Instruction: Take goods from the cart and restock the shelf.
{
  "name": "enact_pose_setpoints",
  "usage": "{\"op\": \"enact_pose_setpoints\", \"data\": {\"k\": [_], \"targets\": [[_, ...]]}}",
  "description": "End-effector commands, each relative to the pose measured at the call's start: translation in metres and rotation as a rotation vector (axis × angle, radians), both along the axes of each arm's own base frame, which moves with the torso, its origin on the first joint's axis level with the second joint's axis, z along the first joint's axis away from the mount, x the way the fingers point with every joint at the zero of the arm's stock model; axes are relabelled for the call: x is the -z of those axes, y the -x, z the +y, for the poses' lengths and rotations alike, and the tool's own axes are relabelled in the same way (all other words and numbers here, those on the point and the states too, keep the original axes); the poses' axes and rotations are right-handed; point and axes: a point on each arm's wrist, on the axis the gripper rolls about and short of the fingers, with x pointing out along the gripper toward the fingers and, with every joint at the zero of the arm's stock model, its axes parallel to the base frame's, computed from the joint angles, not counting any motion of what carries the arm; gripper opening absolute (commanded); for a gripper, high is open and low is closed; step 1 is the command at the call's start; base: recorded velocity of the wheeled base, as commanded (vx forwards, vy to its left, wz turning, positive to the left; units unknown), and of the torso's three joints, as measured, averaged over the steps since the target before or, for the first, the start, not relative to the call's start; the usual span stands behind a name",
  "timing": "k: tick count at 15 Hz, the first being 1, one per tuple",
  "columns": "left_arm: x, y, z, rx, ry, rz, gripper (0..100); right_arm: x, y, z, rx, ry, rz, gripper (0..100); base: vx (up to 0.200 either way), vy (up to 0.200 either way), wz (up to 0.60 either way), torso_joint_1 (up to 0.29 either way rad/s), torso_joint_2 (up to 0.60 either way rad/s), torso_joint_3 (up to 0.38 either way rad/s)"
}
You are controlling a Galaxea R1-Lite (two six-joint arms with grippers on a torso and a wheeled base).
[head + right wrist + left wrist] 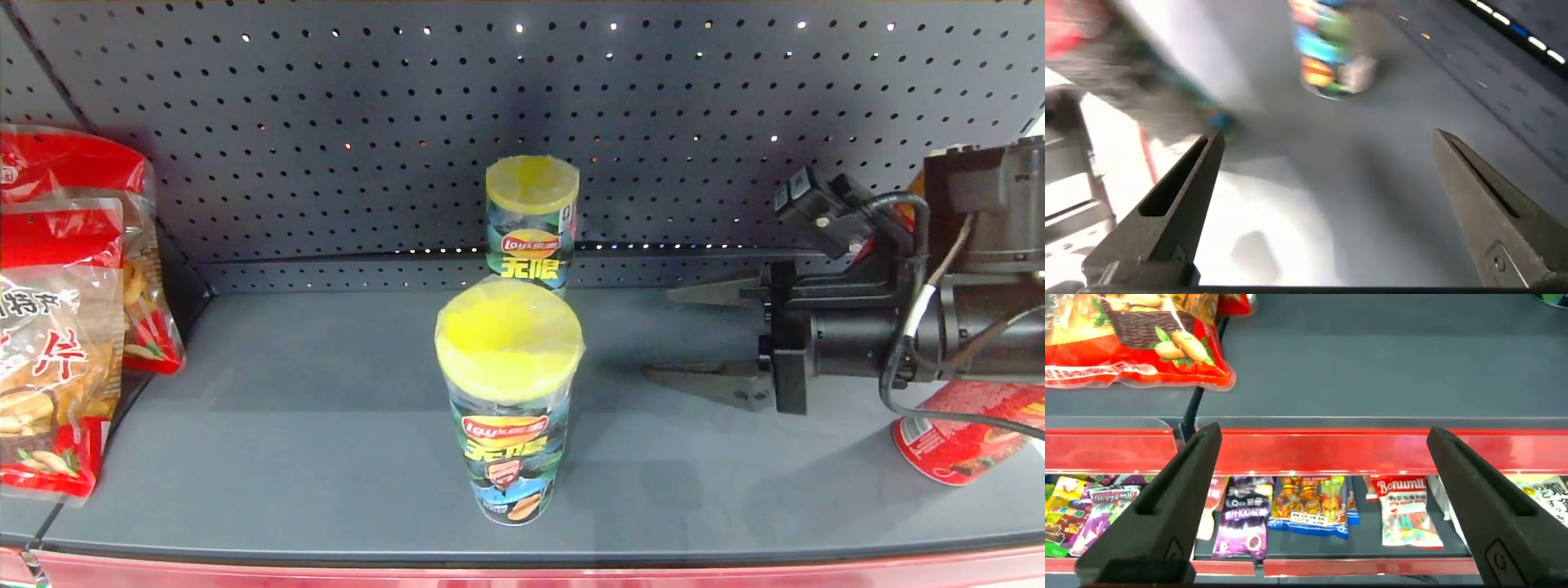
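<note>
Head view: on the shelf (326, 425) a near can (510, 400) and a far can (532, 224) stand upright mid-shelf in front of the pegboard (326, 122). Bags (57, 327) crowd the left end, and a red can (963, 433) sits at the right, partly hidden by the arm. The right pincer (657, 335), released and empty, lies just right of the cans with nothing between. The left wrist view adds the left pincer (1323, 431), likewise released and empty, before the shelf's red edge (1315, 449), with packets (1310, 506) on a lower shelf.

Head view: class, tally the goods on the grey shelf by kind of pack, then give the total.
Yellow-lidded canisters: 2
Red canister: 1
Red snack bags: 2
Total: 5
</note>
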Motion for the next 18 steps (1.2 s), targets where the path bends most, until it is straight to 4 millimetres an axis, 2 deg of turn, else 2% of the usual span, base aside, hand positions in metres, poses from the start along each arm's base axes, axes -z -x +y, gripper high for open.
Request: {"op": "enact_pose_setpoints", "data": {"k": [1,3,4,6,7,14,18], "targets": [[0.000,0.000,0.000,0.000,0.000,0.001,100,-0.008,0.017,0.010,-0.068,-0.017,-0.026,100,0.000,0.000,0.00,0.000,0.00,0.000],[0.000,0.000,0.000,0.000,0.000,0.003,100,-0.009,0.023,0.015,-0.097,-0.020,-0.028,100,0.000,0.000,0.00,0.000,0.00,0.000],[0.000,0.000,0.000,0.000,0.000,0.001,100,-0.010,0.033,0.028,-0.157,-0.027,-0.023,100,0.000,0.000,0.00,0.000,0.00,0.000],[0.000,0.000,0.000,-0.001,0.000,0.003,100,-0.009,0.038,0.037,-0.196,-0.025,-0.019,100,0.000,0.000,0.00,0.000,0.00,0.000],[0.000,0.000,0.000,0.000,0.000,0.003,100,-0.008,0.039,0.038,-0.203,-0.023,-0.016,100,0.000,0.000,0.00,0.000,0.00,0.000],[0.000,0.000,0.000,-0.001,0.000,0.003,100,-0.002,0.034,0.082,-0.310,-0.009,-0.010,100,0.000,0.000,0.00,0.000,0.00,0.000],[0.000,0.000,0.000,-0.001,0.000,0.001,100,-0.001,0.035,0.096,-0.344,-0.013,-0.014,100,0.000,0.000,0.00,0.000,0.00,0.000]]}}
